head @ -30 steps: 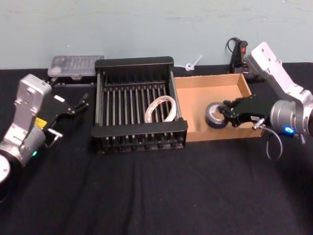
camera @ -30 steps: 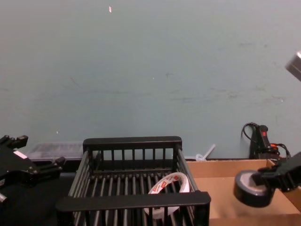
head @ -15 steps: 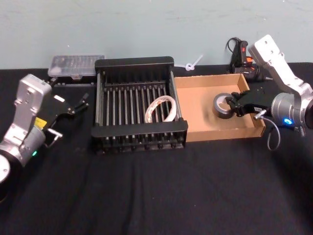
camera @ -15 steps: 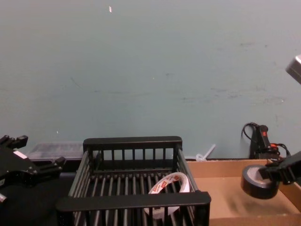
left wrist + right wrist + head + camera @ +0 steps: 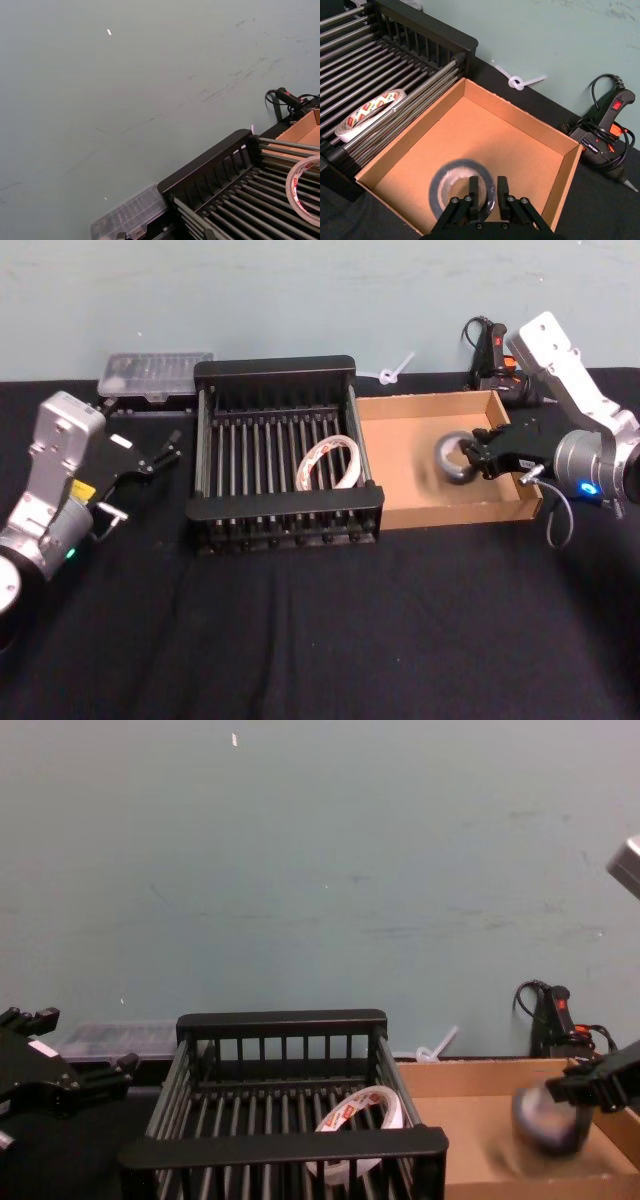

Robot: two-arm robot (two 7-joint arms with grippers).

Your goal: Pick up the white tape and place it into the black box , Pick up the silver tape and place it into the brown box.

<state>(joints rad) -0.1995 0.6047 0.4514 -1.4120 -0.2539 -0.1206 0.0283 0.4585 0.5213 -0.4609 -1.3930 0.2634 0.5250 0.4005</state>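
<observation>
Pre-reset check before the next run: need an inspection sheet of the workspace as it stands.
Surface: table under black cloth.
Job's things: white tape leaning in black box; silver tape within brown box, just being let go by the pincer.
Clutter: clear plastic case, glue gun, white zip tie, all behind the boxes.
Grippers: left pincer open, parked left of black box; right pincer just opening over brown box.
Cables: glue gun cord; cable loop at right wrist.
Surroundings: pale green wall.

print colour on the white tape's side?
Red marks on the whitish white tape, lying in the black box; clearest in the right wrist view.
</observation>
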